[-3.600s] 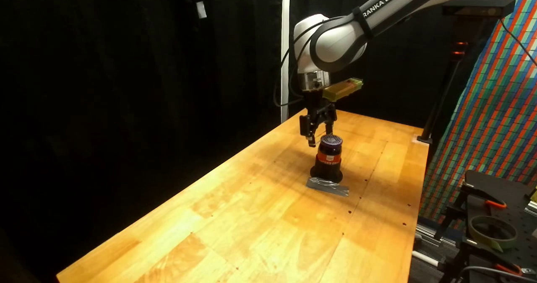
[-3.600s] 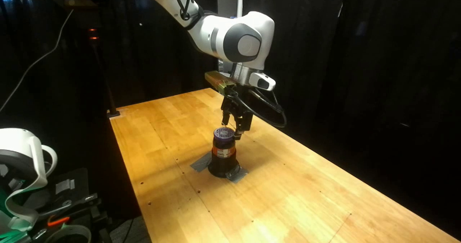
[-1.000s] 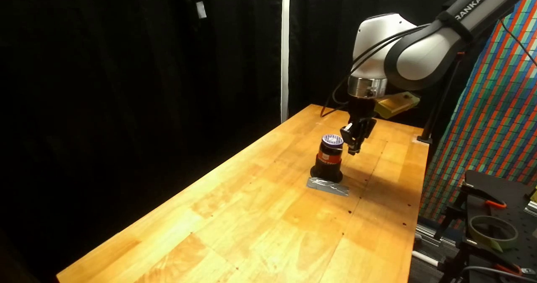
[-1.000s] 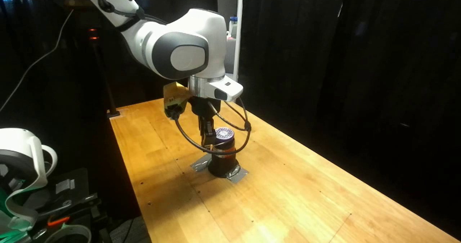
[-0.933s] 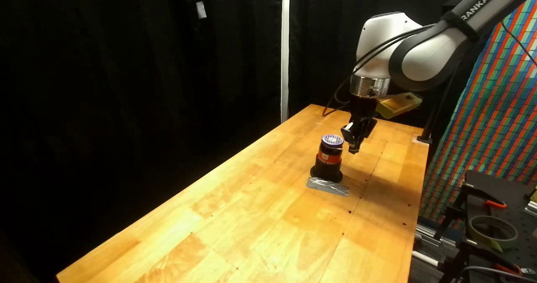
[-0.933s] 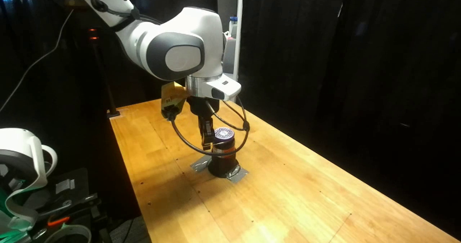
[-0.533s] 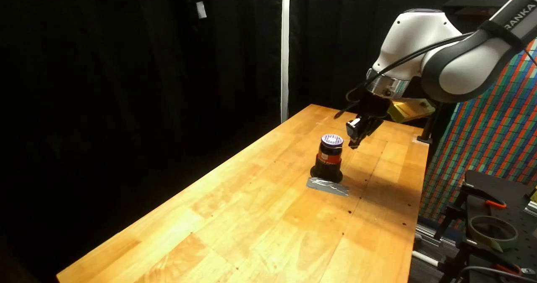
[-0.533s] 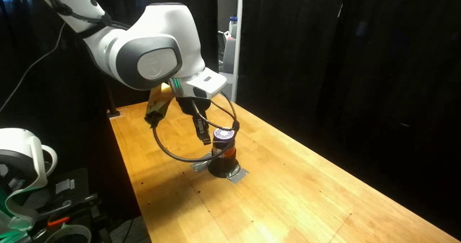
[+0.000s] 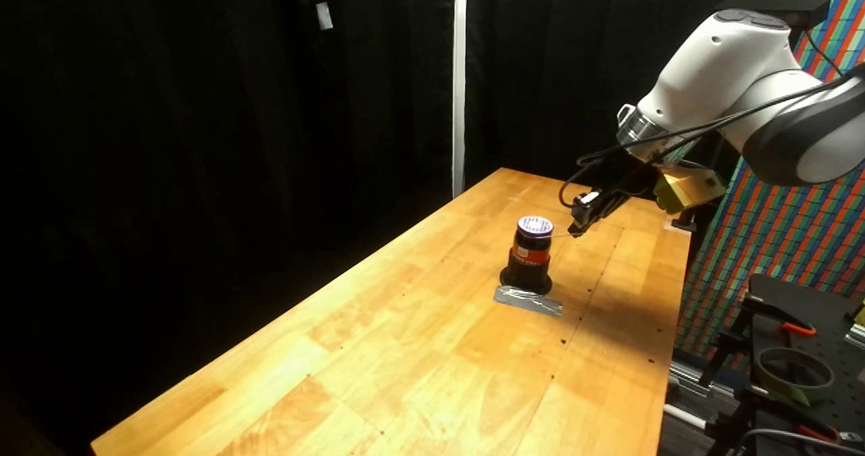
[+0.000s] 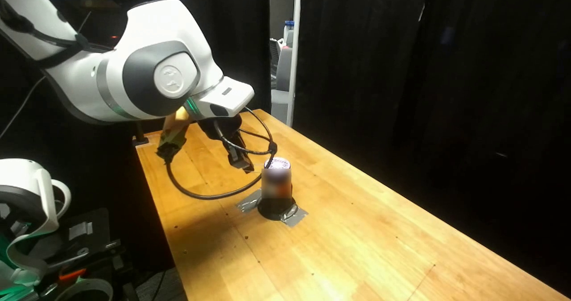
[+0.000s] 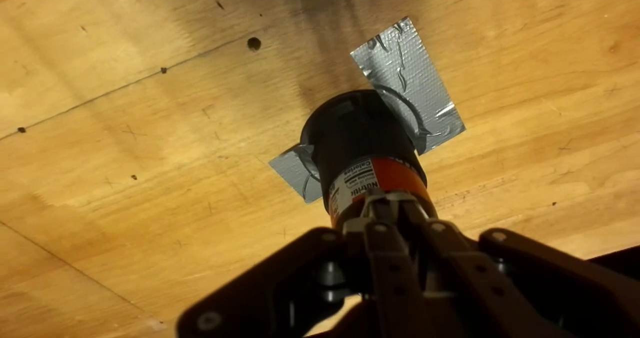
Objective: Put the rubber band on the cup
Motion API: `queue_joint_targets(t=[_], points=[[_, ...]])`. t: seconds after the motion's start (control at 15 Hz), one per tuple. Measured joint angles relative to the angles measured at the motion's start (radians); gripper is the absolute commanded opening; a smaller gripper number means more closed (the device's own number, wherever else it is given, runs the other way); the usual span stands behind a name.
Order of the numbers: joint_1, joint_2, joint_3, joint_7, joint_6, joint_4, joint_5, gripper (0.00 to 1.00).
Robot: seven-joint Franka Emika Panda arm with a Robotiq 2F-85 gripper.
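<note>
The cup (image 9: pixel 530 256) is a dark upright jar with an orange-red label and a pale patterned lid. It stands on the wooden table, and its middle is blurred in an exterior view (image 10: pixel 276 206). A thin pale rubber band (image 9: pixel 558 236) runs taut from the cup's neck to my gripper (image 9: pixel 576 230). The band's far side around the neck is hidden. My gripper is tilted beside the cup, apart from it, fingertips together on the band's end. In the wrist view the shut gripper (image 11: pixel 385 197) covers the cup's upper part, and the band cannot be made out.
Grey tape strips (image 11: pixel 415 82) hold the cup's base to the table (image 9: pixel 419 348). A black cable loop (image 10: pixel 209 197) hangs from my wrist, passing in front of the cup's lid. Beyond the table edge stands a dark rack with a tape roll (image 9: pixel 794 375).
Seconds ago my gripper was spread open above the cup. It has since shut, moved off to one side and tilted, stretching the rubber band away from the cup. The cup has not moved.
</note>
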Motion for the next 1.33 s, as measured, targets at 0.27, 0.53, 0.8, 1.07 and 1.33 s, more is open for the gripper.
queue_joint_targets(t=[0.27,0.53,0.8,1.07,1.33], points=[[-0.018,-0.007,0.000,0.177,0.000,-0.002,-0.229,0.12],[-0.031,-0.007,0.002,0.427,0.000,0.013,-0.521,0.10],[-0.031,-0.001,0.014,0.716,-0.003,0.046,-0.823,0.10],[-0.019,0.025,0.041,1.009,-0.055,0.091,-1.151,0.09],[0.016,0.095,0.090,1.302,-0.193,0.126,-1.460,0.10]])
